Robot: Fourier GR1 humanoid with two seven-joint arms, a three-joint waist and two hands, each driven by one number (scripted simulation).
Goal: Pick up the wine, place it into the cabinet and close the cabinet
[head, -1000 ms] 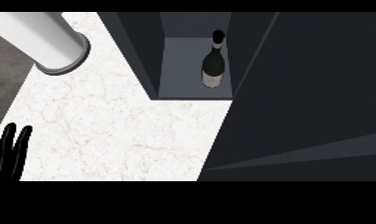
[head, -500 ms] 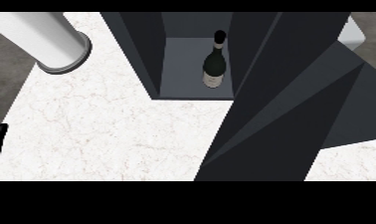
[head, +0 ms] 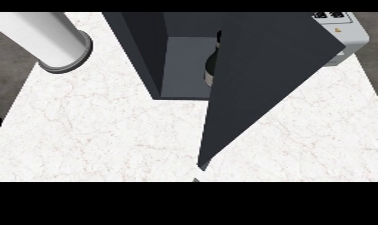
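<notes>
While neither hand showed anywhere over the counter [head: 111, 134], so that nothing could be told of their fingers, the white marbled top lay bare along its near edge. Farther in, the dark cabinet door [head: 258, 84] stood partly swung, its lower corner reaching out toward the near edge and its broad face covering the right part of the opening. Behind it the cabinet [head: 144, 49] stood toward the counter's far edge, its grey floor visible in the gap left of the door. The wine [head: 211, 66] stood inside on that floor, only a sliver of the dark bottle showing beside the door's edge. At the far left corner lay a white cylinder [head: 52, 41] with a grey rim; at the far right corner sat a light grey appliance [head: 347, 34].
</notes>
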